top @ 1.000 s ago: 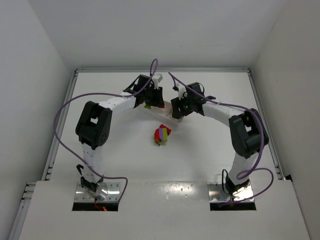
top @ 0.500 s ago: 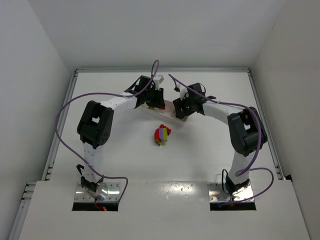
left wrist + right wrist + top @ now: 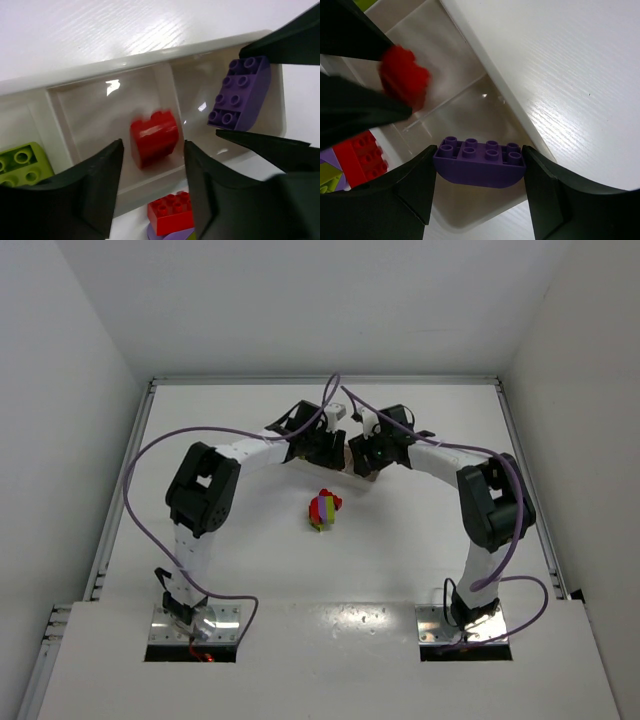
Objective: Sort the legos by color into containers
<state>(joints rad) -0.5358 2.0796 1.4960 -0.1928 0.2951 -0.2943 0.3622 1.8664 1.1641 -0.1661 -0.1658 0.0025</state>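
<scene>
The white tray (image 3: pixel 125 62) has three compartments in the left wrist view. A yellow-green lego (image 3: pixel 20 162) lies in its left one and a red rounded lego (image 3: pixel 154 137) is dropping into the middle one. My left gripper (image 3: pixel 152 192) is opening to let go of the red lego, still between its fingertips. My right gripper (image 3: pixel 479 167) is shut on a purple lego (image 3: pixel 479 162) and holds it over the tray's end compartment (image 3: pixel 485 65). The purple lego also shows in the left wrist view (image 3: pixel 240 92). In the top view both grippers (image 3: pixel 322 447) (image 3: pixel 362 458) meet over the tray and hide most of it.
A small pile of red, purple and yellow-green legos (image 3: pixel 322 510) sits on the white table in front of the tray; its red top brick shows in the left wrist view (image 3: pixel 171 212). White walls enclose the table on three sides.
My left gripper has moved right along the tray, from its left part to the middle, close to my right gripper. The right arm has hardly moved.
</scene>
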